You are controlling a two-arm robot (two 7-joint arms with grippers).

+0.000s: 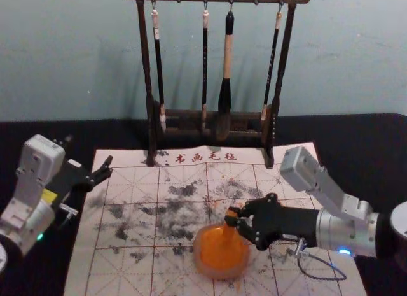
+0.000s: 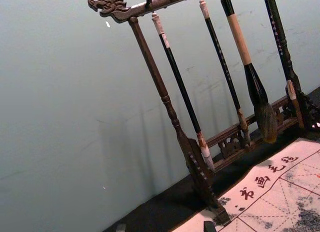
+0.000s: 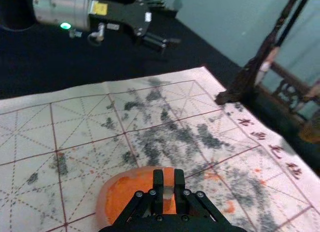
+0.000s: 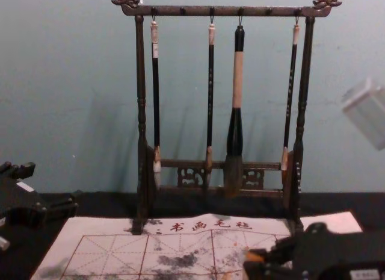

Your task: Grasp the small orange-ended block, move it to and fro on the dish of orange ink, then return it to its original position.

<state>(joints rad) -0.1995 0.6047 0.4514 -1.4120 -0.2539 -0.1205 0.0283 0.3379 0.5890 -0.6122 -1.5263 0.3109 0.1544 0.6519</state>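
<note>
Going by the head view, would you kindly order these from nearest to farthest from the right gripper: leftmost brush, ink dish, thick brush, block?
1. Block, held in the right gripper
2. Ink dish, close by, below the gripper
3. Thick brush, hanging beyond the dish
4. Leftmost brush, hanging on the robot's left

Right forearm (image 1: 346, 232): silver-grey cylinder, blue light (image 1: 344, 251), dark looping cable (image 1: 316, 278). Right claw (image 1: 234, 218) black, with jointed fingers; round screw heads (image 3: 186, 192) near their tips. Pale grey boxy housing (image 1: 297, 167) on angular grey bracket (image 1: 343, 202). Left forearm (image 1: 38, 225): silver cylinder too, green light (image 1: 40, 236), yellow label (image 1: 48, 196). Left claw (image 1: 89, 153) black, jointed, small white label (image 4: 25, 186) behind the fingers. Matching pale housing (image 1: 42, 157) on that arm.
</note>
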